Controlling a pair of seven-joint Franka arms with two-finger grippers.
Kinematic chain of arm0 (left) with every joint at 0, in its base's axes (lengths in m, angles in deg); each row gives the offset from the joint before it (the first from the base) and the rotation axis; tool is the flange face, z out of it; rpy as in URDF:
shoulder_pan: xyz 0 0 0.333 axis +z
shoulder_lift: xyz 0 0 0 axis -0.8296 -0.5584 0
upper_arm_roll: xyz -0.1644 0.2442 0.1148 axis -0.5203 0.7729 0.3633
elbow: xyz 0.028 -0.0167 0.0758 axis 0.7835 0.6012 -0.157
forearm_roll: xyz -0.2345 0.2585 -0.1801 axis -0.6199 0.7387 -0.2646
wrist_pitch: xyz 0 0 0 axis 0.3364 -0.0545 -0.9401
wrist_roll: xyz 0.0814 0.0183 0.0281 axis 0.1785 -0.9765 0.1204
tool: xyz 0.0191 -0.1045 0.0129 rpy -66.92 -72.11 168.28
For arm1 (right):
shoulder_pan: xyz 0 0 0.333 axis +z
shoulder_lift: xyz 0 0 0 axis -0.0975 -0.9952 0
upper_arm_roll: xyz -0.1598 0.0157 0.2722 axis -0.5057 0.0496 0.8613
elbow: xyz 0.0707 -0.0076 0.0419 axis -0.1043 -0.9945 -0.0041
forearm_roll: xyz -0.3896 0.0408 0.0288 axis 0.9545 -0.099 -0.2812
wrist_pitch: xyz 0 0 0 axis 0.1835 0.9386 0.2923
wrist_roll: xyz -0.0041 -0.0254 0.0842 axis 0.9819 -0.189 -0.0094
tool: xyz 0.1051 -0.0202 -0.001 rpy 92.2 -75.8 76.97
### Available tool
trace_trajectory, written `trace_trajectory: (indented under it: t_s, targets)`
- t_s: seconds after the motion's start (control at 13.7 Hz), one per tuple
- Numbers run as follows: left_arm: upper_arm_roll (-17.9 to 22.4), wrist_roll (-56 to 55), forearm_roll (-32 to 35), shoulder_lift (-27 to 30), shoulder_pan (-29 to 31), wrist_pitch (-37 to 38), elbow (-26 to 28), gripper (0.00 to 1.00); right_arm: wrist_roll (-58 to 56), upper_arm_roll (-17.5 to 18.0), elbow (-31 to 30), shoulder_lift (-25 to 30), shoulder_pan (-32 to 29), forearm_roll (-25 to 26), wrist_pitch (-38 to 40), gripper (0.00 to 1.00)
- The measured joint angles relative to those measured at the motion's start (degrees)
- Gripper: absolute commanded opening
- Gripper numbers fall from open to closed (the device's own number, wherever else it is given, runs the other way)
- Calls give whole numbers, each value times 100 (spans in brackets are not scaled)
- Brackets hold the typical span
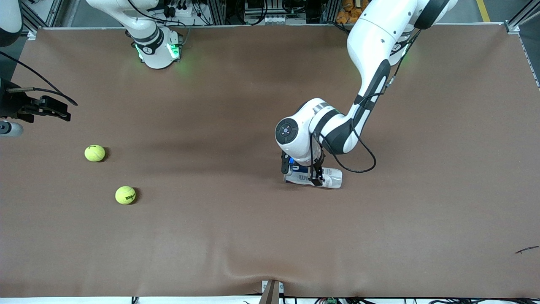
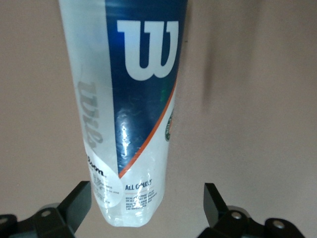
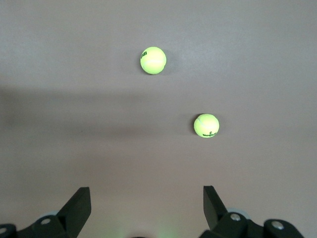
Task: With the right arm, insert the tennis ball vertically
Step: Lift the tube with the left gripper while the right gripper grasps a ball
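Observation:
Two yellow-green tennis balls (image 1: 95, 153) (image 1: 125, 195) lie on the brown table toward the right arm's end. Both show in the right wrist view (image 3: 153, 60) (image 3: 206, 125). A clear ball can with a blue Wilson label (image 1: 330, 177) lies on its side mid-table. My left gripper (image 1: 303, 171) is down over it. In the left wrist view the can (image 2: 143, 74) lies between the open fingers (image 2: 77, 206), apart from both. My right gripper (image 1: 59, 109) hangs open and empty in the air at the table's right-arm end, its fingers (image 3: 79, 206) wide apart over bare table.
The brown table cover (image 1: 236, 236) has a raised wrinkle near the front edge. A small dark scrap (image 1: 526, 249) lies near the front corner at the left arm's end. The right arm's base (image 1: 157, 46) stands at the back edge.

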Motion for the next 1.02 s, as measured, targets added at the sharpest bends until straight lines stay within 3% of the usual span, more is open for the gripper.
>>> trace_trajectory:
  t_s: [0.37, 0.8, 1.02]
  targets:
    - [10, -78, 387, -170, -144, 0, -3, 100, 1, -86, -723, -20, -260, 87, -442, 100]
    - [41, -85, 395, -206, -158, -1, -11, 100, -4, -101, -2205, -224, -764, 90, -2016, 100]
    - [68, -85, 407, -269, -155, -1, -9, 100, -3, -101, -2577, -633, -878, 90, -2579, 100]
